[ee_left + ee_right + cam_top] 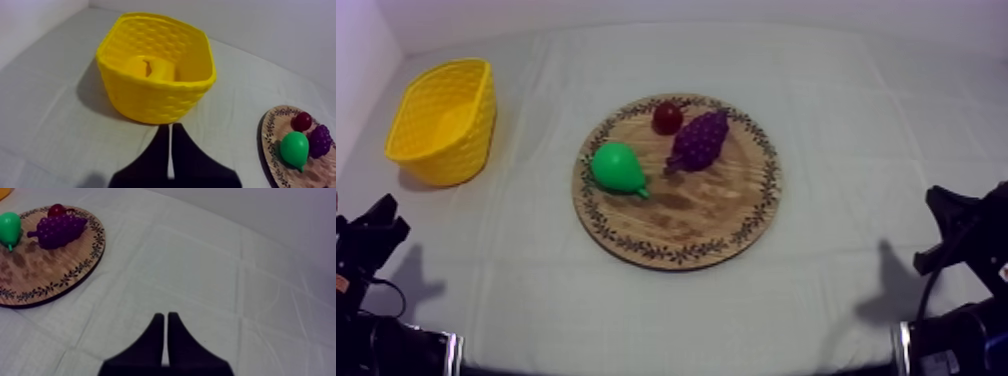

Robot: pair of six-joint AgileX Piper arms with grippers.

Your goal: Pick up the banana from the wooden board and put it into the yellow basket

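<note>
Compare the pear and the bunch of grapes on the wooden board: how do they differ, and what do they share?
The pear is green, the bunch of grapes purple. The pear is one smooth body, the grapes a knobbly cluster. Both lie on the wooden board, apart from each other.

The right gripper [166, 319] holds its two black fingers pressed together in a narrow wedge above bare cloth [200, 263]. The wooden board [35, 275] lies at about ten o'clock from it, well apart. On the board, the grapes [59, 230] have the pear [10, 228] just beside them at nine o'clock and the small red fruit [56, 209] close at twelve.
</note>
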